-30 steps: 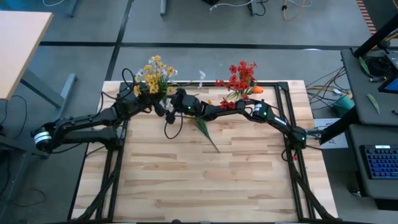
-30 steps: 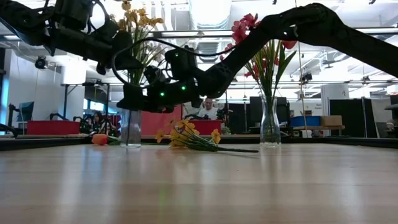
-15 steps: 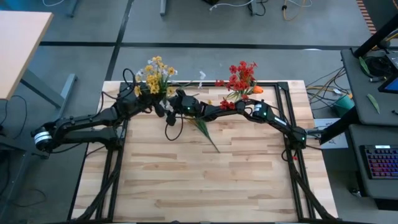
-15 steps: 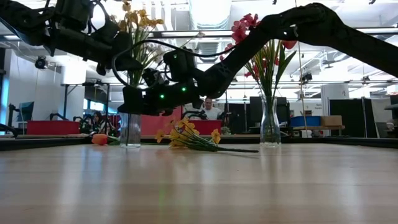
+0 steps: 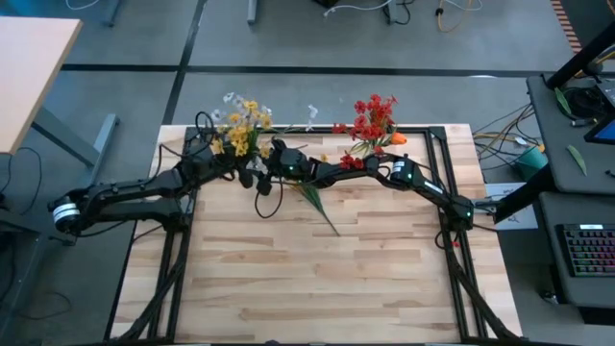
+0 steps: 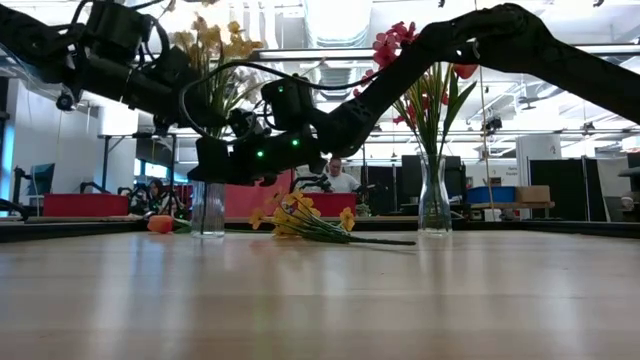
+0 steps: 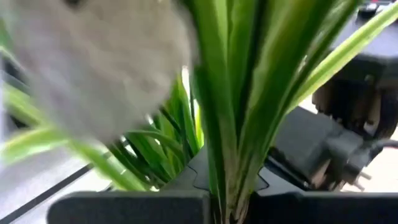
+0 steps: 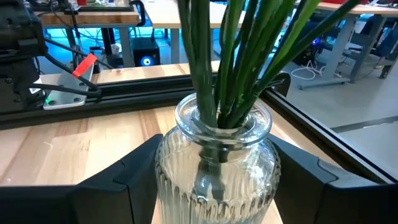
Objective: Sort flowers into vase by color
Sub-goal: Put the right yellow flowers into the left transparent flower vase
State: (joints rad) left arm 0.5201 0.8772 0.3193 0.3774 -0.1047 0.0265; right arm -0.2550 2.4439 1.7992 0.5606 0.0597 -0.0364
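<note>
Yellow flowers [image 5: 240, 123] clamped in my left gripper [image 5: 231, 159] above glass vase [image 8: 214, 158] near table's far edge; right gripper [image 5: 272, 159] fingers straddle vase, apart.

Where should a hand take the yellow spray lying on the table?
On the bare green stem of the yellow spray, coming from above. It lies flat, blossoms toward the vases, the stem end pointing out over open tabletop, clear of both arms.
</note>
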